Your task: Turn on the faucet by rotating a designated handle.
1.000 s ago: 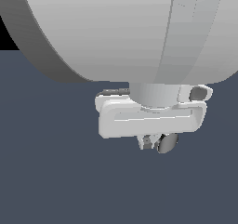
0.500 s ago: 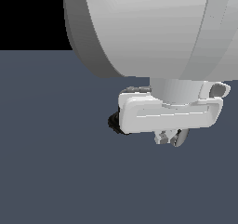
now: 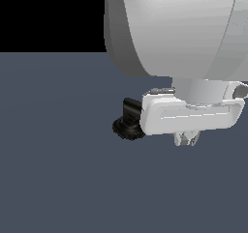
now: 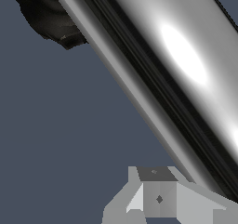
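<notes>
While the arm's big white body fills the upper right of the exterior view, the faucet [image 3: 129, 123] shows only as a black ridged base and elbow on the dark blue-grey floor [image 3: 58, 169], partly hidden behind the white gripper [image 3: 187, 139], which sits just beside it towards the exterior view's right. Seen from the wrist, the handle [image 4: 186, 65] is a shiny chrome bar running slantwise from the black base [image 4: 44, 16] and passing close beside one grey finger [image 4: 158, 197]; whether the jaws are spread or pressed together cannot be told, nor whether that finger touches the bar
</notes>
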### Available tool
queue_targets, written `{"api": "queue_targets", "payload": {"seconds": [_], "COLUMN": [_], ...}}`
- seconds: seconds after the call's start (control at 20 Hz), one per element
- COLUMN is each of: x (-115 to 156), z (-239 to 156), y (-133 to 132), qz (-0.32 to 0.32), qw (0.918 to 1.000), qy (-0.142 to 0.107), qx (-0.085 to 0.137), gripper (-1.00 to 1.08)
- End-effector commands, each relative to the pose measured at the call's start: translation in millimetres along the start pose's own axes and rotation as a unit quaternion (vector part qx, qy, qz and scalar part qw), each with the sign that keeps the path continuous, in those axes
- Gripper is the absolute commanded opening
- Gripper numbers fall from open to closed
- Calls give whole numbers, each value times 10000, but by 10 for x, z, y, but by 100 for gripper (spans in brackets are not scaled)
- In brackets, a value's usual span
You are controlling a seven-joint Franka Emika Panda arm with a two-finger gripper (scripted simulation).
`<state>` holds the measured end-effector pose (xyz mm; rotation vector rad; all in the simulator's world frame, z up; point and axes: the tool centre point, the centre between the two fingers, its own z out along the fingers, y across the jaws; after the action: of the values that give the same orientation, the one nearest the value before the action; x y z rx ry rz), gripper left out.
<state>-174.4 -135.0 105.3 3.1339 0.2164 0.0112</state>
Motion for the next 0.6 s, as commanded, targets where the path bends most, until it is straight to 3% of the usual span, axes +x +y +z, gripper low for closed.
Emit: {"api": "queue_targets", "payload": {"seconds": [0.0, 0.05, 0.55], "x": [-32, -3, 251], "z": [36, 1, 9], "y": [110, 33, 277], "qz": [65, 12, 21], "qw": [10000, 10000, 10000], "qy": [-35, -1, -7], "qx": [3, 0, 1], "gripper": [-100, -100, -100]}}
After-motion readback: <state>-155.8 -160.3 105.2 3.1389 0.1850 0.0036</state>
